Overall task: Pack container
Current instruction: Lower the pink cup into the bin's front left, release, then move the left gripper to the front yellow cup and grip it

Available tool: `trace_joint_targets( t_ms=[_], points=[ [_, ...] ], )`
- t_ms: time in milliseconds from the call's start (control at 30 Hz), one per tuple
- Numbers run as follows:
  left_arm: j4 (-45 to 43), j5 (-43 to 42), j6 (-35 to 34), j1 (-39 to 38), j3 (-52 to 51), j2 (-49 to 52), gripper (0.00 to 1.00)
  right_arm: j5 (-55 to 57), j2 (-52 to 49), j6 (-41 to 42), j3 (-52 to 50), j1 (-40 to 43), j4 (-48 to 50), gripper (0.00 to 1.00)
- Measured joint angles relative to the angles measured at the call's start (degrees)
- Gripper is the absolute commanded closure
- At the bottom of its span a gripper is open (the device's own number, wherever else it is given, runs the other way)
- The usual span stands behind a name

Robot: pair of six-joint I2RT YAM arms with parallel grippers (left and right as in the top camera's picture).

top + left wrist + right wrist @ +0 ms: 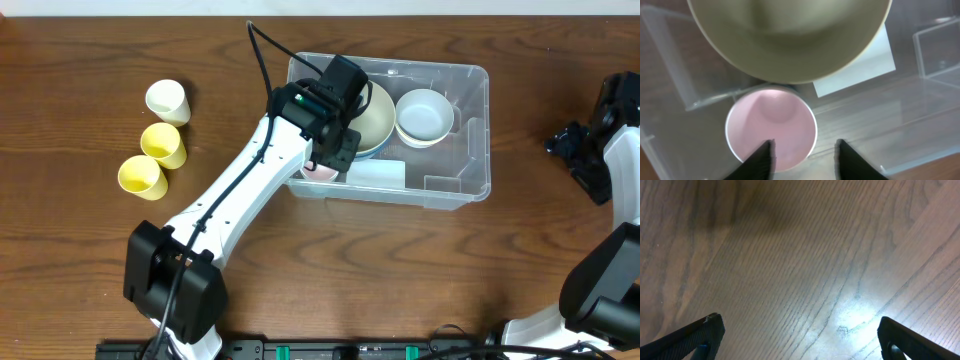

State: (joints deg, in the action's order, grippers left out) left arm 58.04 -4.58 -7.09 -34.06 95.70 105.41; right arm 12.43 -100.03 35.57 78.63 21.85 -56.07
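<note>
The clear plastic container (470, 130) stands mid-table. Inside it are an olive-green bowl (375, 115), a white bowl (423, 113), a pale flat lid-like piece (378, 172) and a pink cup (318, 172). My left gripper (335, 150) hangs over the container's near-left corner. The left wrist view has the pink cup (771, 127) upright on the container floor below the olive bowl (790, 35). The left gripper (805, 144) is open, one finger over the cup's mouth and the other outside its rim, neither pressing it. My right gripper (580, 150) stands open over bare wood (800, 322).
Three cups stand on the table at the left: a cream one (167, 101) and two yellow ones (163, 146) (142, 177). A moulded clear step (940, 50) rises from the container floor at its near-right corner.
</note>
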Motion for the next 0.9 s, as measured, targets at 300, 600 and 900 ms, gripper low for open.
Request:
trace_joint_targets(
  t_ms=[300, 600, 900],
  points=[
    [3.5, 8.6, -2.4, 3.8, 3.3, -1.3, 0.02, 0.0, 0.0, 0.0, 0.0, 0.0, 0.0, 0.01],
    [11.3, 16.6, -12.7, 25.0, 4.7, -10.6, 0.02, 0.0, 0.0, 0.0, 0.0, 0.0, 0.0, 0.01],
    [15.5, 16.7, -26.3, 47.2, 3.7, -11.5, 0.02, 0.0, 0.0, 0.0, 0.0, 0.0, 0.0, 0.01]
  ],
)
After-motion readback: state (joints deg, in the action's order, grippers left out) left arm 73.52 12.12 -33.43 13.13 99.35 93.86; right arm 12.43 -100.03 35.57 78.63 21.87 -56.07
